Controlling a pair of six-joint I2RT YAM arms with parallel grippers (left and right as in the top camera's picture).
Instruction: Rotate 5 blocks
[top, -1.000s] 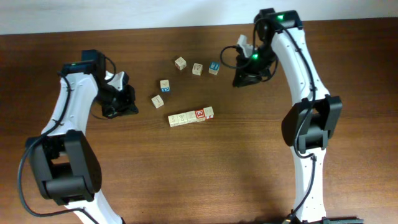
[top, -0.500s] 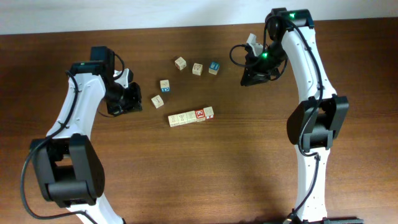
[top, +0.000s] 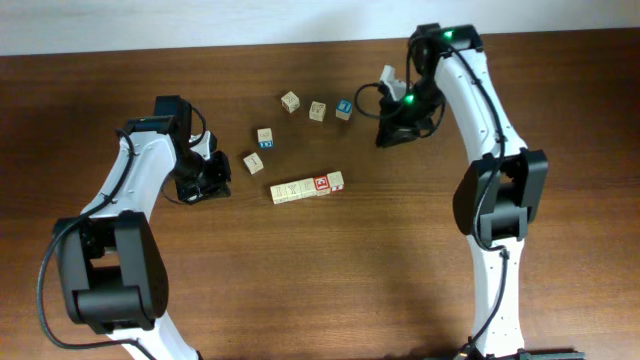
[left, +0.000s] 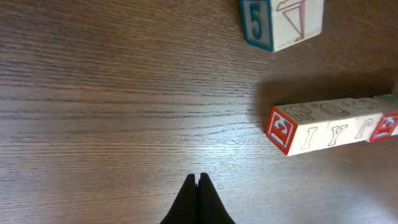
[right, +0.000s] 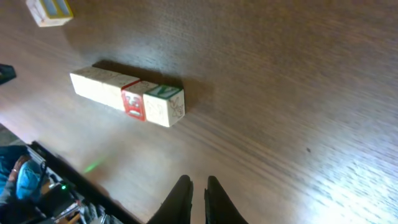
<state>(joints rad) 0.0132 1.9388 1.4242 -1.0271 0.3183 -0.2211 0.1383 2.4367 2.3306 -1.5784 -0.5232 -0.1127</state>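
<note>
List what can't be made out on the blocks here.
Overhead: prints on the loose blocks too small to read.
Left wrist: row cut by the right edge; 5 block by the top edge.
Right wrist: corner block cut by the top edge.

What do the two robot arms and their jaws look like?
The left arm and right arm have slim white links joined by bulky black joint housings. Thin black cables loop near the wrists, and a green light glows atop the right arm. The jaws are black, narrow and tapered.
</note>
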